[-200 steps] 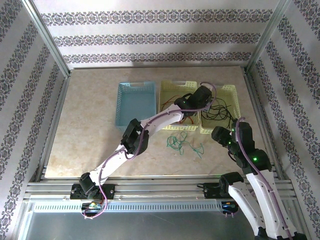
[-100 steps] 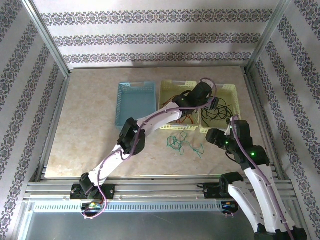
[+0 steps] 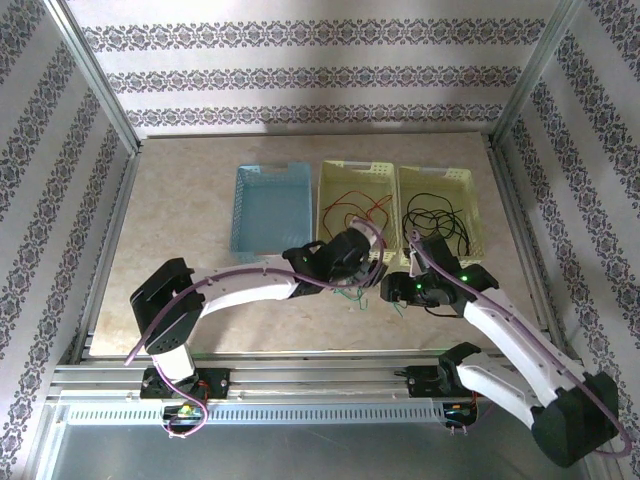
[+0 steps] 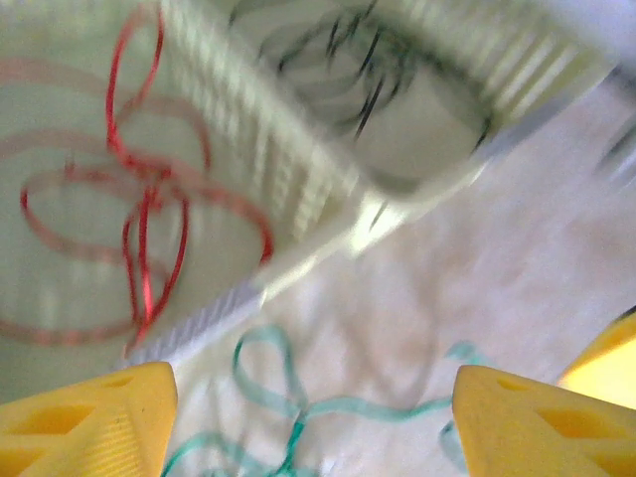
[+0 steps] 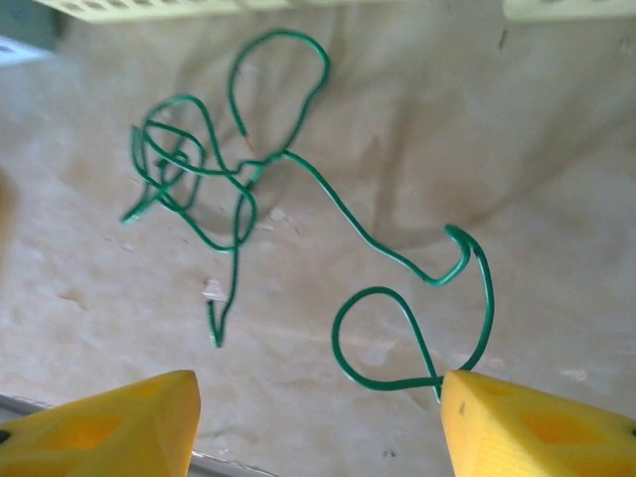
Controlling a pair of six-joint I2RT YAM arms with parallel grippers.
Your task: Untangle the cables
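Both arms are in over the green cable [image 3: 350,294], which lies loose on the worktop [image 3: 190,220] just in front of the two yellow baskets. The left gripper [image 3: 350,275] hangs over it with its yellow fingers [image 4: 89,417] spread wide and nothing between them; its wrist view is blurred, but pale green loops [image 4: 348,405] show on the worktop below. The right gripper [image 3: 392,290] sits close beside it, its fingers [image 5: 537,427] also well apart and empty. From the right wrist the green cable [image 5: 243,174] is sharp: a knotted cluster on the left and a long strand running right into two open loops. The red cable [image 3: 352,208] lies in the middle yellow basket [image 3: 330,175], the black cable [image 3: 432,218] in the right yellow basket [image 3: 465,180]. The blue basket [image 3: 270,208] stands to the left.
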